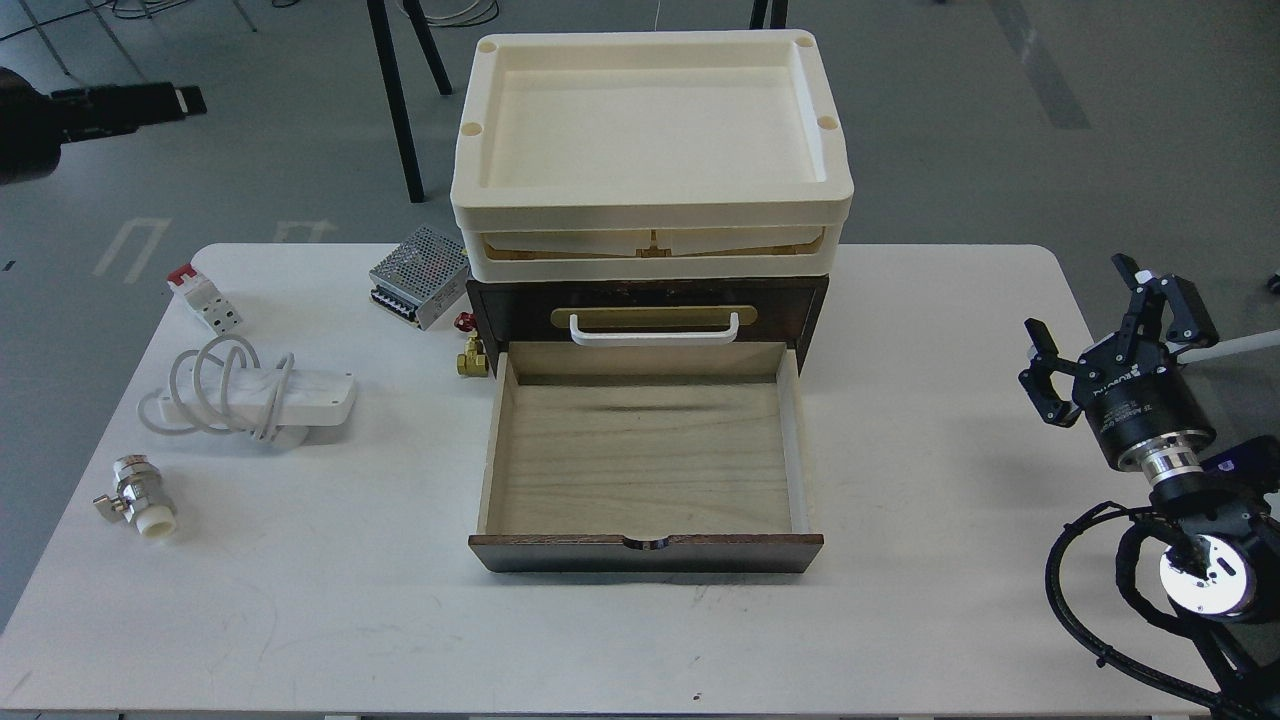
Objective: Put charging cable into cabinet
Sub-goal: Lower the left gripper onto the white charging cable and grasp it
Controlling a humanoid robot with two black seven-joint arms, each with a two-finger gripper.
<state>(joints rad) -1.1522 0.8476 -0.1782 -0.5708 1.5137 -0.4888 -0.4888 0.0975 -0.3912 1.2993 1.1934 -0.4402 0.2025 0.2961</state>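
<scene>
The charging cable point(305, 395), a flat white power-strip block with a pale cord looped around its middle, lies on the table's left side. The cabinet point(648, 300) is a small dark brown chest at the table's middle. Its lower drawer point(645, 450) is pulled out towards me and shows nothing inside. The upper drawer has a white handle point(654, 329). My left gripper point(185, 100) is a dark blurred shape at the far upper left, well away from the cable. My right gripper point(1085, 320) is open and holds nothing, over the table's right edge.
A cream plastic tray point(650, 205) sits on top of the cabinet. A perforated metal box point(420, 275) and a brass valve point(470, 358) lie left of the cabinet. A white-and-red block point(205, 298) and a metal fitting point(140, 497) lie near the cable. The white table point(950, 450) carries all of this.
</scene>
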